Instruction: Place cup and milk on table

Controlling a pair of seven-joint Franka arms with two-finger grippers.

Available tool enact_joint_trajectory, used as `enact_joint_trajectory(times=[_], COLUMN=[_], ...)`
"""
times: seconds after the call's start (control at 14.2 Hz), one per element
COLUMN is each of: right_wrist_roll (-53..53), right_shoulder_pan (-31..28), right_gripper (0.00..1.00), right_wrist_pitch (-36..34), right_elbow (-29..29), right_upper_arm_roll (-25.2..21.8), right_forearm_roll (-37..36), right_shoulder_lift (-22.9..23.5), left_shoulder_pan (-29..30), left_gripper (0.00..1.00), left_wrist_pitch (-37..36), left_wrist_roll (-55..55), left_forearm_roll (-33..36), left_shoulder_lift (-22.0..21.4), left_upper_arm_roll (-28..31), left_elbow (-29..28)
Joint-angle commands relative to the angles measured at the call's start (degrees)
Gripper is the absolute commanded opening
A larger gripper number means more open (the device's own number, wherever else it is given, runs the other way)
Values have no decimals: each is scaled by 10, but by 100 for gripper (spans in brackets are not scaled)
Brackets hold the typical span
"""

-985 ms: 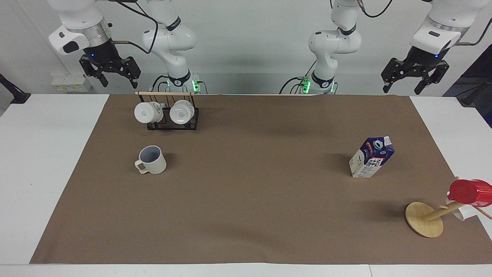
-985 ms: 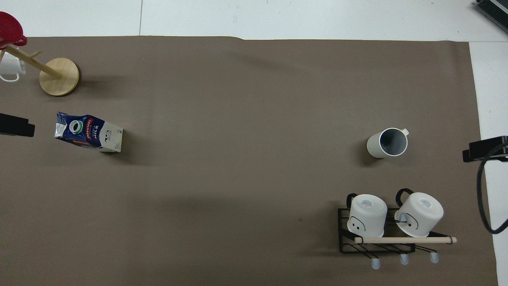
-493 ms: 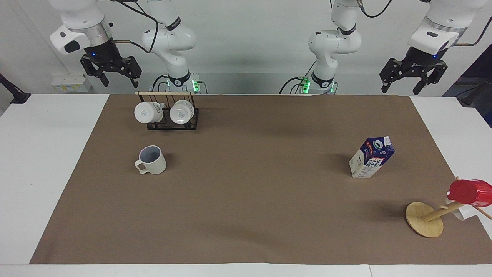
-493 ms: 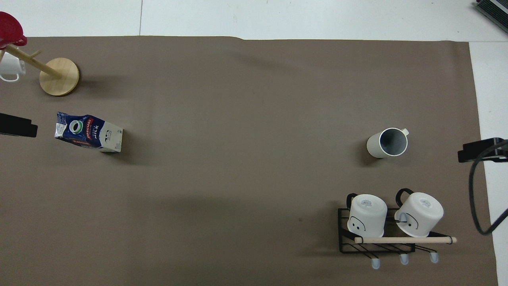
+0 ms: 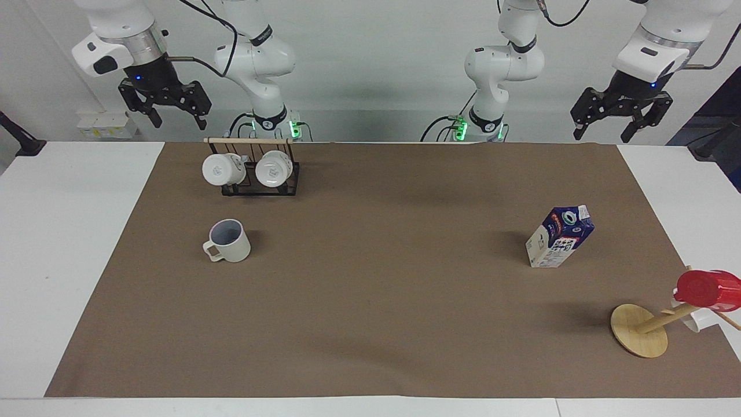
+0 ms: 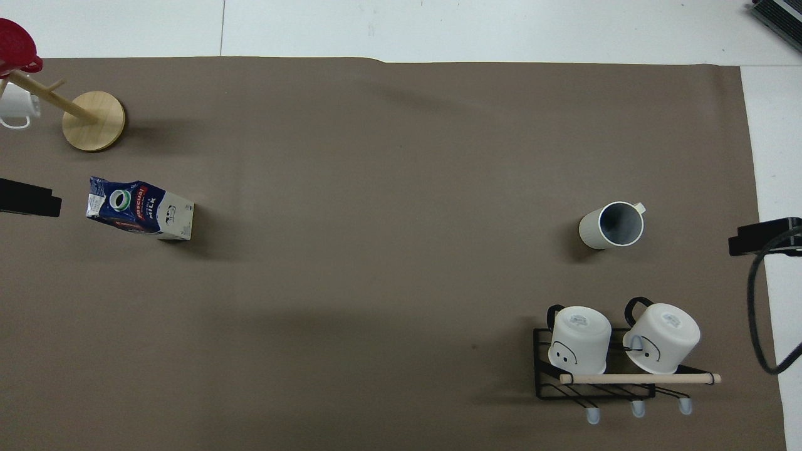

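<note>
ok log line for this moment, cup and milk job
cup: upright on table | milk: upright on table | left gripper: open, raised, empty | right gripper: open, raised, empty

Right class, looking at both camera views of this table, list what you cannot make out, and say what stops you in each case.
- White mug hanging on the wooden stand: cut by the overhead view's edge, partly covered by the red cup in the facing view.
- Left gripper and right gripper: the overhead view's edges cut them to dark tips.
- Milk carton: small print too small to read.
</note>
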Motion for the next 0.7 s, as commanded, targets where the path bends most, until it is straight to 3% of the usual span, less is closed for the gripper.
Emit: enact_joint_trajectory(times=[0.0, 0.63], right_wrist_roll=[-12, -5], right_shoulder_pan=[-7, -5], right_gripper=[100, 100], right_wrist_pitch=[8, 14], right_elbow=[-6, -12], right_upper_arm_roll=[2, 2], right_forearm_roll=[0, 1], right_shoulder_lift=[-8, -10], left_shoulder_pan=[-1, 0], left_gripper=[100, 100], left_wrist_pitch=[-3, -1], left_wrist_roll=[3, 2], left_forearm_roll=[3, 3], left_shoulder_lift=[-17, -17], left_upper_arm_roll=[0, 0], left_elbow=[-19, -19])
